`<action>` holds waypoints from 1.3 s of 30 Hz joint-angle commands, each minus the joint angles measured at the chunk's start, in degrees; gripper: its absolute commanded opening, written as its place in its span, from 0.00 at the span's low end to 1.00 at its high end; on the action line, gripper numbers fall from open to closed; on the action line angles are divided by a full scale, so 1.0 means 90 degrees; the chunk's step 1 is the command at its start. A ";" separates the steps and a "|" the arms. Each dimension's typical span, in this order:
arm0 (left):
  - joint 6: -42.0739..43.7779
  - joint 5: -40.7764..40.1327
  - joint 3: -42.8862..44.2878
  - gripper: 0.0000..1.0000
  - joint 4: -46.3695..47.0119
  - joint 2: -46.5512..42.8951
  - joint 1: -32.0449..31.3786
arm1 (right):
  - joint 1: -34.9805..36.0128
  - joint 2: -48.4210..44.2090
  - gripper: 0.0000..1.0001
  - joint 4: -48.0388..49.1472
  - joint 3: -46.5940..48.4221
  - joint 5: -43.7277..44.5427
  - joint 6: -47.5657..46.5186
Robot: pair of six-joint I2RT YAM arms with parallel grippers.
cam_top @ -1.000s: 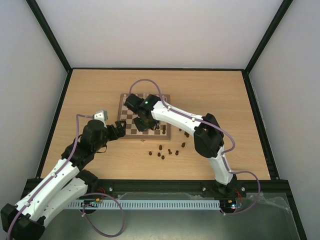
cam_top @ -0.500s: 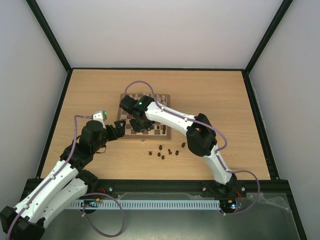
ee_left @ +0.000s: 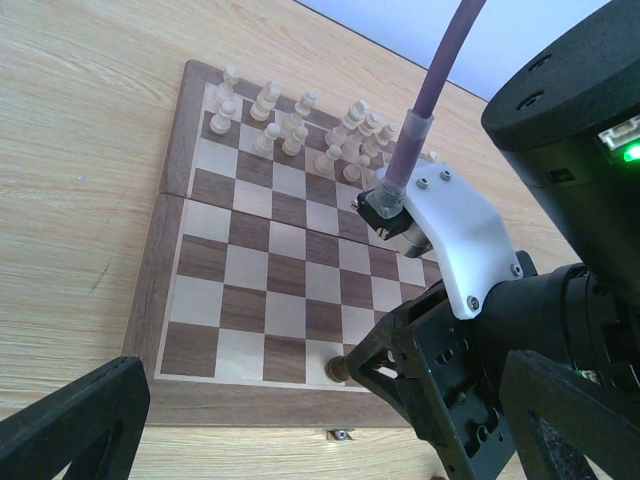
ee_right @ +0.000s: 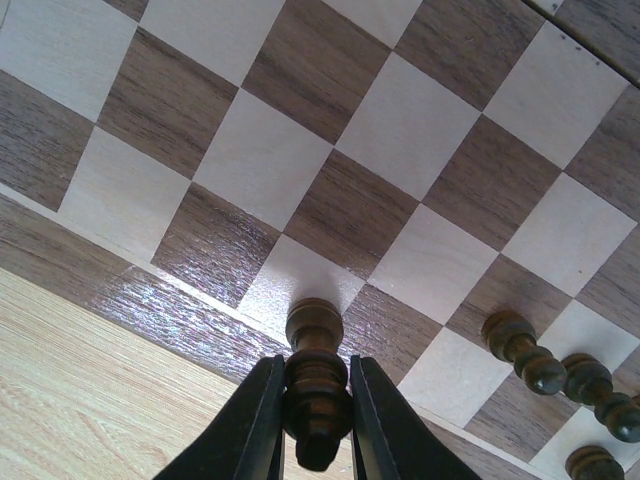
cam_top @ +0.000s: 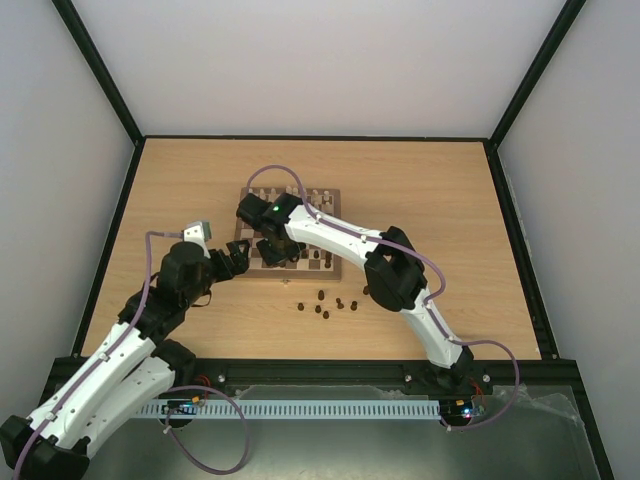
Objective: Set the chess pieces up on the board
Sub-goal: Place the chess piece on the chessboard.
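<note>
The board [cam_top: 254,226] lies mid-table, with cream chessmen [cam_top: 290,194] along its far rows. My right gripper [cam_top: 268,252] is shut on a dark brown chess piece [ee_right: 316,330], one finger on each side of its upper body. Its base rests on or just above a cream square in the board's [ee_right: 400,130] near row. The left wrist view shows that piece [ee_left: 338,369] at the board's [ee_left: 250,290] near edge. A few other dark pieces [ee_right: 545,365] stand further right, mostly in the second row. My left gripper [cam_top: 238,260] hangs open beside the board's near left corner, holding nothing.
Several loose dark pieces [cam_top: 325,303] lie on the tabletop [cam_top: 440,200] in front of the board, near the right arm's elbow. Black frame rails [cam_top: 320,138] border the table. The cream chessmen [ee_left: 300,120] crowd the far rows.
The right arm has carried the dark piece leftwards along the board's near row. The left gripper has shifted a little and stays open.
</note>
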 commanded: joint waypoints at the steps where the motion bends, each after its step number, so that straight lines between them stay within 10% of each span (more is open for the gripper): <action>1: -0.0024 -0.0077 -0.0053 0.99 -0.0090 -0.0112 0.0050 | 0.0043 0.0105 0.17 -0.0349 0.0231 -0.0068 -0.0066; 39: -0.0041 -0.0094 -0.0047 0.99 -0.0134 -0.0219 0.0053 | 0.0055 -0.0103 0.38 0.0018 0.0173 -0.0109 -0.0037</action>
